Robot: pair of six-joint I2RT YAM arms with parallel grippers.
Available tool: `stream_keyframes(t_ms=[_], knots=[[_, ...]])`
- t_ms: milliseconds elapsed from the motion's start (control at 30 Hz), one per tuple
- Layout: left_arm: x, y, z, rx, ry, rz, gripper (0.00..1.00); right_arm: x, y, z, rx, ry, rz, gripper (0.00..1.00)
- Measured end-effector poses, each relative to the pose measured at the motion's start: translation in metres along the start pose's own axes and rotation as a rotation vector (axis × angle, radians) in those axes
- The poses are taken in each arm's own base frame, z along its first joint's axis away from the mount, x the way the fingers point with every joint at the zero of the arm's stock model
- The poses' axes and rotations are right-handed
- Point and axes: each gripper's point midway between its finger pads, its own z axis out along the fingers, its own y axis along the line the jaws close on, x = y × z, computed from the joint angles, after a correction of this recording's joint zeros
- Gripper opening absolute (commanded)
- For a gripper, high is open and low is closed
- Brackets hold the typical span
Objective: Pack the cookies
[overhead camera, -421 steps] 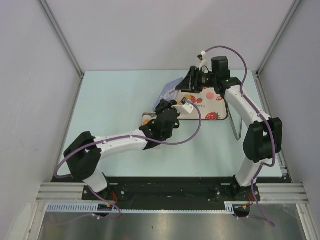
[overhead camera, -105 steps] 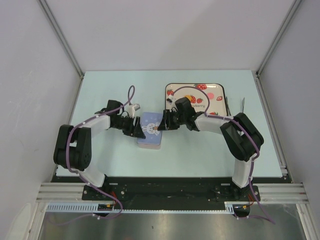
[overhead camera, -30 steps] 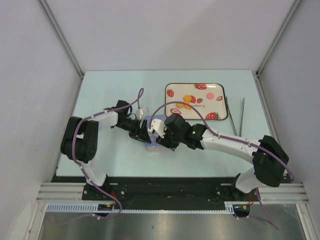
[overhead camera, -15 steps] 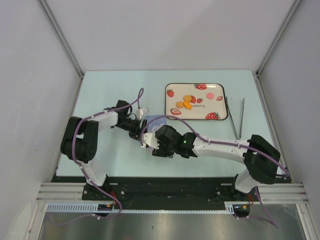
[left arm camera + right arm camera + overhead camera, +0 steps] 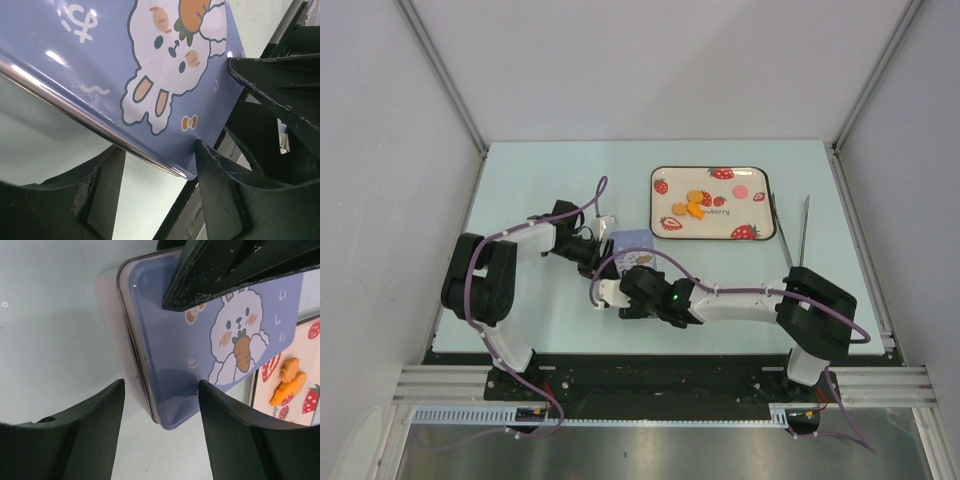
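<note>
Several orange cookies (image 5: 692, 203) lie on a strawberry-print tray (image 5: 760, 205) at the back right; they also show in the right wrist view (image 5: 289, 380). A blue tin with a bunny lid (image 5: 630, 243) lies on the table between my two grippers. My left gripper (image 5: 605, 257) is open at its left side; in its wrist view (image 5: 159, 147) the jaws straddle the tin's (image 5: 150, 60) rim corner, one finger touching it. My right gripper (image 5: 625, 277) is open at the tin's near end, its jaws (image 5: 160, 382) around the tin's (image 5: 210, 340) corner.
Metal tongs (image 5: 796, 235) lie right of the tray. Grey walls and metal rails close in the table on three sides. The left gripper's black finger (image 5: 240, 265) crosses the top of the right wrist view.
My right arm has swung left and nearer, from over the tin to its near end, jaws now around its corner. The tin's lid, held up at the tray's left edge earlier, is now on the tin. The left arm stays put.
</note>
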Motion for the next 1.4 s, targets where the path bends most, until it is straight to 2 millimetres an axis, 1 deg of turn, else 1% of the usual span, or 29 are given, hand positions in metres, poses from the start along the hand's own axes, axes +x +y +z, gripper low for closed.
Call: stream_keyframes(t_ms=[200, 400, 500, 600, 667, 700, 767, 900, 1067, 1167, 1233, 1400], knots=[[0.000, 0.000, 0.000, 0.000, 0.000, 0.000, 0.61, -0.001, -0.002, 0.007, 0.072, 0.015, -0.051, 0.59], [0.000, 0.000, 0.000, 0.001, 0.000, -0.001, 0.61, -0.001, 0.004, 0.007, 0.152, 0.020, -0.135, 0.50], [0.000, 0.000, -0.001, 0.003, -0.001, 0.001, 0.61, -0.001, 0.006, 0.005, 0.191, 0.018, -0.165, 0.41], [0.000, 0.000, -0.001, 0.003, -0.001, 0.001, 0.61, -0.001, 0.007, 0.005, 0.218, 0.019, -0.178, 0.34], [0.000, 0.001, -0.002, 0.004, -0.001, -0.001, 0.61, -0.001, 0.008, 0.005, 0.232, 0.021, -0.187, 0.32], [0.000, 0.001, -0.002, 0.004, -0.002, -0.003, 0.61, -0.001, 0.008, 0.004, 0.239, 0.023, -0.193, 0.28], [0.001, 0.001, -0.002, 0.005, -0.002, -0.006, 0.61, -0.001, 0.009, 0.004, 0.250, 0.026, -0.203, 0.25], [0.001, 0.002, -0.004, 0.006, -0.003, -0.014, 0.61, 0.000, 0.011, 0.003, 0.278, 0.035, -0.220, 0.15], [0.002, 0.003, -0.005, 0.006, -0.003, -0.018, 0.62, 0.000, 0.012, 0.002, 0.292, 0.038, -0.224, 0.08], [0.002, 0.003, -0.005, 0.006, -0.003, -0.020, 0.62, 0.000, 0.014, 0.002, 0.298, 0.045, -0.234, 0.01], [0.002, 0.003, -0.005, 0.005, -0.002, -0.021, 0.62, 0.001, 0.015, 0.002, 0.303, 0.050, -0.239, 0.00], [0.002, 0.004, -0.006, 0.004, -0.003, -0.024, 0.62, 0.001, 0.017, 0.002, 0.321, 0.066, -0.250, 0.01]])
